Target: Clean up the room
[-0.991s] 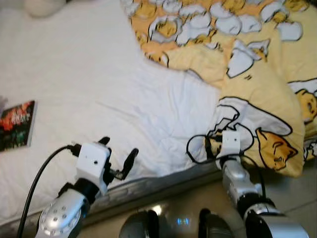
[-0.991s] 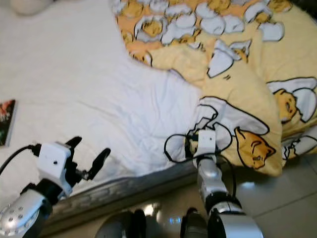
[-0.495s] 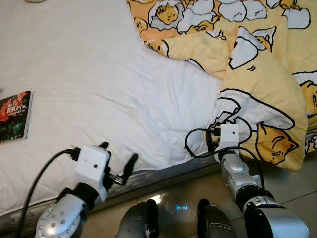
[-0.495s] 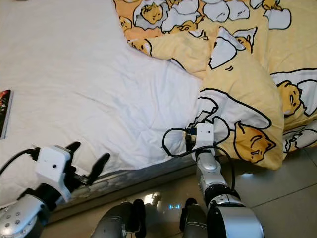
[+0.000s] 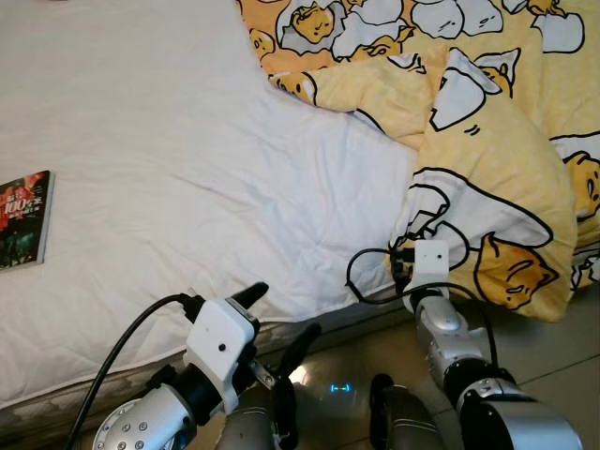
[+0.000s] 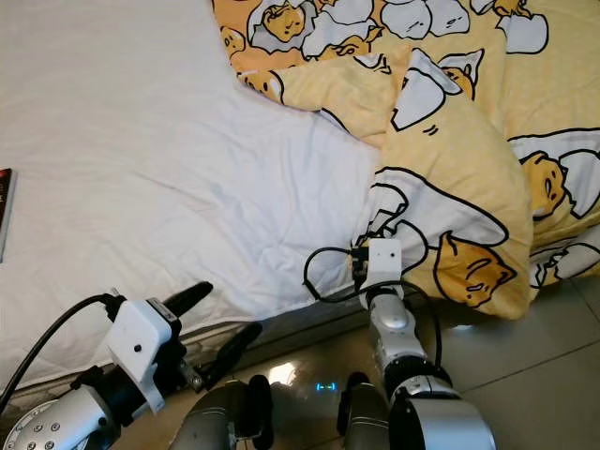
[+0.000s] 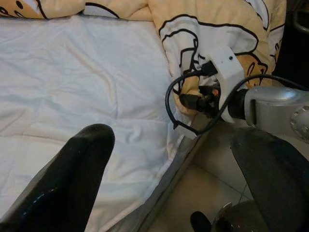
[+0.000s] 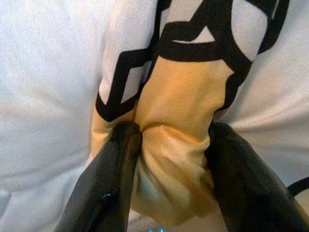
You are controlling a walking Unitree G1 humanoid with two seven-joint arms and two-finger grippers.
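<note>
Now the right gripper (image 8: 169, 159) is pinching the yellow blanket (image 5: 497, 169) at the bed (image 5: 169, 159) edge; I think pulling slowly is keeping the fold from slipping. Left gripper (image 5: 281, 323) is hanging spread apart.

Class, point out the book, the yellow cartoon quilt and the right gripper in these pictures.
book (image 5: 23, 219): left eye view, middle of its dark cover.
yellow cartoon quilt (image 5: 497, 169): left eye view, folded yellow corner.
right gripper (image 8: 169, 159): right wrist view, between its fingertips, pinching the quilt fold.

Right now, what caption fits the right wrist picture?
Right hand pinching a fold of the yellow cartoon blanket over the white sheet.
</note>
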